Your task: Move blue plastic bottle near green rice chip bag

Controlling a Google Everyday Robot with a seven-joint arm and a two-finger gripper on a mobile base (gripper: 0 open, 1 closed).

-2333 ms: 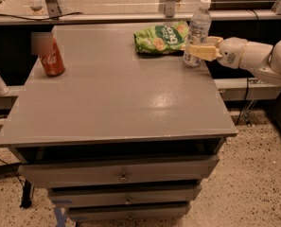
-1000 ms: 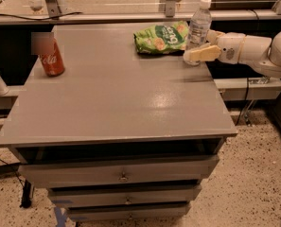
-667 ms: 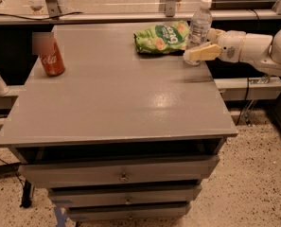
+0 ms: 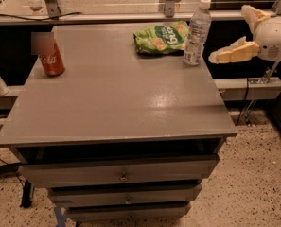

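We see the bottle point(image 4: 196, 32) upright toward one o'clock on the table point(image 4: 111, 103), with the chip bag point(image 4: 161, 37) just beside it at its nine o'clock. The gripper point(image 4: 230, 33) hangs past the table edge at the bottle's three o'clock, fingers spread and empty. We judge the bottle light, slick, thin-walled and tippy, so we'd grip its labelled middle gently.
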